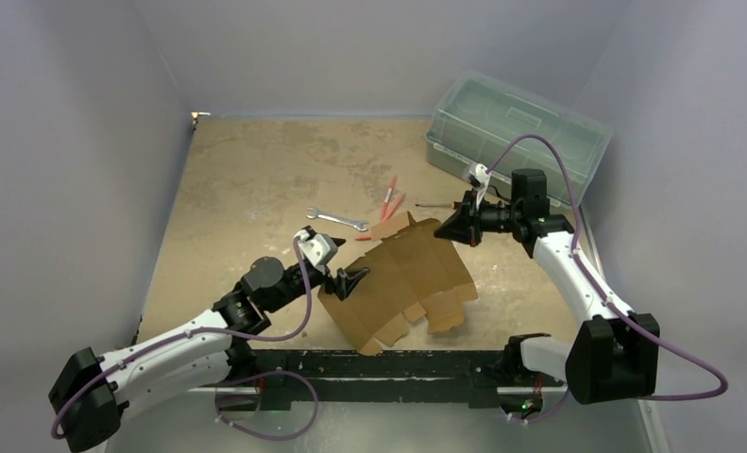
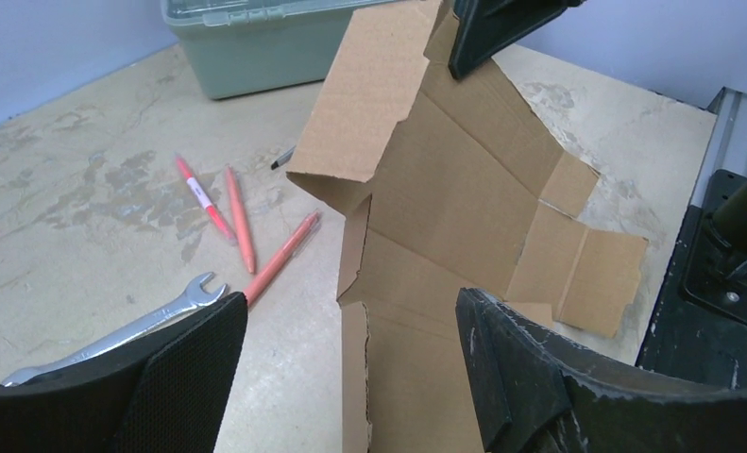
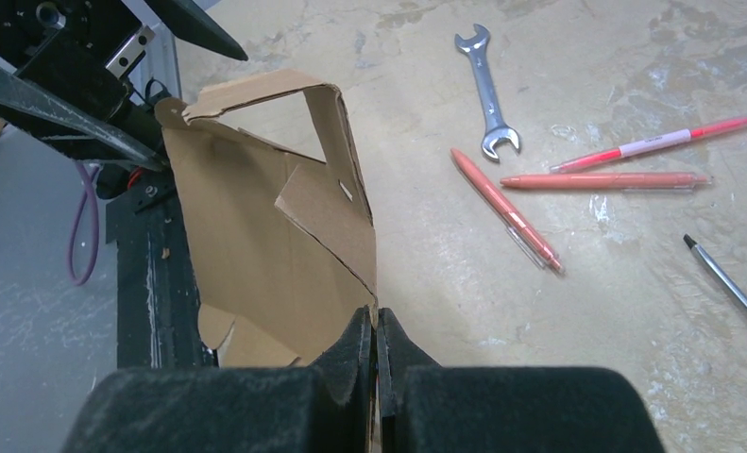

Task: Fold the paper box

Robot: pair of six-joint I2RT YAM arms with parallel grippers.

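Observation:
The paper box is a brown cardboard die-cut sheet, partly lifted off the table near its middle front. My right gripper is shut on the sheet's far upper edge and holds that side raised; in the right wrist view the jaws pinch the cardboard between them. My left gripper is open at the sheet's near left edge. In the left wrist view its fingers stand wide apart, with the cardboard's torn left edge between them, untouched.
A translucent green lidded bin stands at the back right. A wrench, three orange-red pens and a thin screwdriver lie on the table behind the box. A black rail runs along the near edge.

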